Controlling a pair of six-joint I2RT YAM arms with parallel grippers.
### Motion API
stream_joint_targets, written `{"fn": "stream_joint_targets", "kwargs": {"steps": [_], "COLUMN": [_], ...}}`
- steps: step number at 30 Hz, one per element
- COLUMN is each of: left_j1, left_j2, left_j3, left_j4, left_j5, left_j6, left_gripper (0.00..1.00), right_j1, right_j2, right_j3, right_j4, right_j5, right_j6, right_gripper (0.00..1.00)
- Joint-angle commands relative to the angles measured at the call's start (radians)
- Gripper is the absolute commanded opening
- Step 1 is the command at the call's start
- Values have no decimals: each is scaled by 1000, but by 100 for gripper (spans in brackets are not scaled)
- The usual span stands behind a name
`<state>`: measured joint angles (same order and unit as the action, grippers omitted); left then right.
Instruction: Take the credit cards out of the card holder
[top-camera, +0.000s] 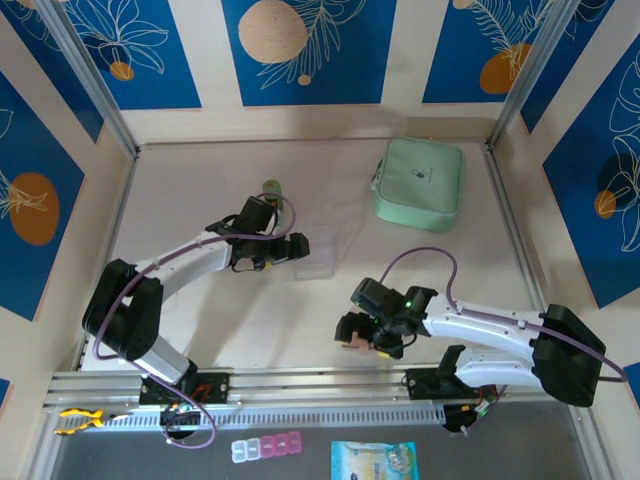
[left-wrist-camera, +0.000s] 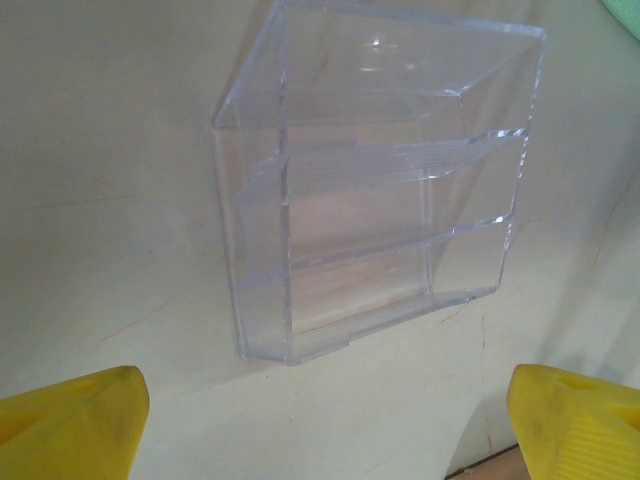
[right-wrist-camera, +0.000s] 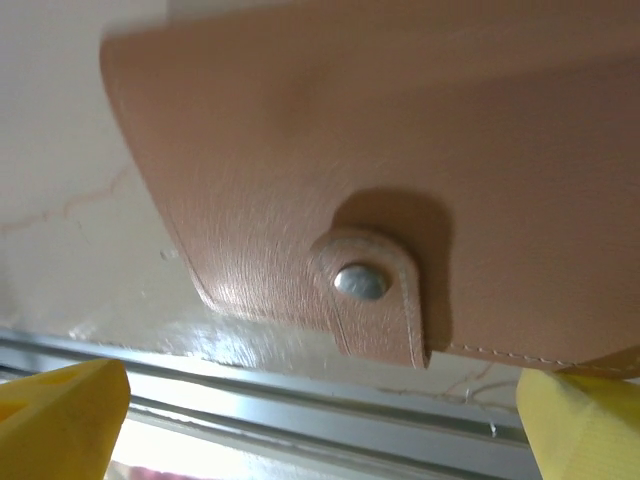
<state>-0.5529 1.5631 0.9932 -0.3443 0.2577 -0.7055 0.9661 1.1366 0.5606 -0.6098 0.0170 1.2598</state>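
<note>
Here, one card holder (right-wrist-camera: 400, 150) snapped shut, one clear stand (left-wrist-camera: 380, 190), one pouch (top-camera: 420, 180)

You have one salmon-pink card holder (right-wrist-camera: 300, 150) (one snap tab on it), one clear plastic stand (left-wrist-camera: 380, 180) and one mint-green zip pouch (top-camera: 420, 178) on the table

clear acrylic tiered stand (left-wrist-camera: 380, 190) mid-table, mint-green zip pouch (top-camera: 420, 178) far right, pale tabletop (top-camera: 200, 180)
</note>
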Motion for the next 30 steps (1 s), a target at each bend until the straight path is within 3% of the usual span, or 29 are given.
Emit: {"fn": "stream_joint_targets", "kwargs": {"steps": [1,7,14,30], "left_j1": [-8,-10,-8,-4], "left_j2": [-4,-6,-27,-95], "left_j3": [6,3,-6,-50], "left_j4": [-5,-10,-27,-67], "left_j5": [2,5,-8,-47], "left_j6": [9,13,20,44], "left_gripper": [92,93,93,94], "right_j1": [-72,-203,-225,-56], "right_j2": [-27,3,124,491], "right_j3": [-2,15,90,422], "right_j4": [-18,24,50,-150], "right_j5": [-17,-81,-88,151], "right_j6": [-46,-135,-181,-198], "right_gripper": [100,100,100,96]}}
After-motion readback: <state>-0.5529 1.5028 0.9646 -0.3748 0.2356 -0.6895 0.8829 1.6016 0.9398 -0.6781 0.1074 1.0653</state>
